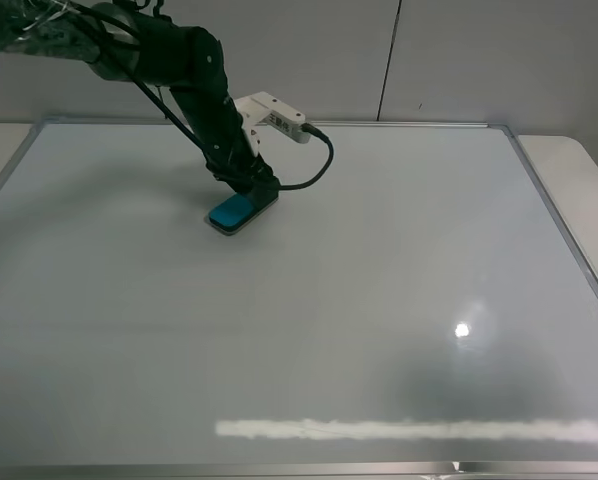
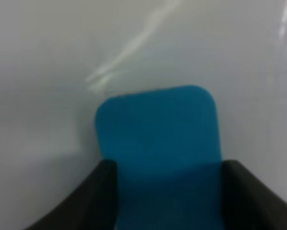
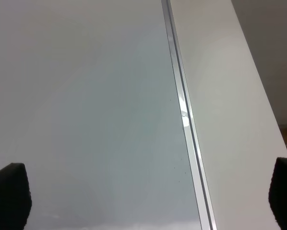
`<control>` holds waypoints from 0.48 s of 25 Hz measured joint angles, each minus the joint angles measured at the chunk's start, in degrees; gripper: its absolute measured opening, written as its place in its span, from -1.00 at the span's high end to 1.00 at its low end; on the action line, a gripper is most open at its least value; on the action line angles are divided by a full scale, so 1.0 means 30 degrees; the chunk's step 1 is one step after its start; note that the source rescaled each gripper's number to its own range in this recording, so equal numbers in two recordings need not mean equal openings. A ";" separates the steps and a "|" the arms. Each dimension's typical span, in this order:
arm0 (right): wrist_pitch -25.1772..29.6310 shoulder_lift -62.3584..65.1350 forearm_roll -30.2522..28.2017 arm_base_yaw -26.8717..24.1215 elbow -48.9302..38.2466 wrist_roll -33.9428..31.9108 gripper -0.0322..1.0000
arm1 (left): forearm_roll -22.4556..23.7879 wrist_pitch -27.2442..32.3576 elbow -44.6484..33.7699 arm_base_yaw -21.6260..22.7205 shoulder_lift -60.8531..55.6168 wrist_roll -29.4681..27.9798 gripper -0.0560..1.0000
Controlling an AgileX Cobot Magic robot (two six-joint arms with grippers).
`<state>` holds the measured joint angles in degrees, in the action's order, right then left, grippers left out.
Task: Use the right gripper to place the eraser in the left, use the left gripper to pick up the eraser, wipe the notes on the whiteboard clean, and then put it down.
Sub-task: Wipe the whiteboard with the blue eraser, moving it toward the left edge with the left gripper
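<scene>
The teal-blue eraser [image 1: 232,212] lies flat on the whiteboard [image 1: 379,300] in its upper left part. My left gripper [image 1: 257,192] is shut on its far end, reaching down from the black arm. In the left wrist view the eraser [image 2: 158,139] fills the middle, and the left gripper [image 2: 170,191] presses on it with a black finger on each side. The right gripper [image 3: 147,191] stands open above the whiteboard [image 3: 86,96], nothing between its fingertips [image 3: 9,196]. It is outside the exterior high view. No notes show on the board.
The board's silver frame [image 3: 182,105] runs along its right side, with a strip of white table [image 1: 579,170] beyond it. A white box [image 1: 274,115] and a looping black cable hang at the left wrist. A grey wall stands behind the board.
</scene>
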<state>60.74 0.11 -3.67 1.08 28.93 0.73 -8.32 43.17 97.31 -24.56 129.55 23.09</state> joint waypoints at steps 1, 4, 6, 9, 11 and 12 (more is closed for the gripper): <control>0.0000 0.0000 0.0000 0.0000 0.0000 0.0000 -1.00 | 0.0472 0.0257 -0.0047 0.0188 -0.0243 -0.0598 0.89; 0.0000 0.0000 0.0000 0.0000 0.0000 0.0000 -1.00 | 0.1494 0.0959 -0.0104 0.0697 -0.1249 -0.2462 0.89; 0.0000 0.0000 0.0000 0.0000 0.0000 0.0000 -1.00 | 0.1970 0.1337 -0.0208 0.0919 -0.1795 -0.3677 0.89; 0.0000 0.0000 0.0000 0.0000 0.0000 0.0000 -1.00 | 0.2773 0.1416 -0.1155 0.1167 -0.2668 -0.5831 0.89; 0.0000 0.0000 0.0000 0.0000 0.0000 0.0000 -1.00 | 0.3228 0.1092 -0.2323 0.1396 -0.3364 -0.7071 0.89; 0.0000 0.0000 0.0000 0.0000 0.0000 0.0000 -1.00 | 0.3319 0.0799 -0.2918 0.1493 -0.3666 -0.7433 0.89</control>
<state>60.74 0.11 -3.67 1.08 28.93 0.73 1.64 45.56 88.55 -20.09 118.55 0.79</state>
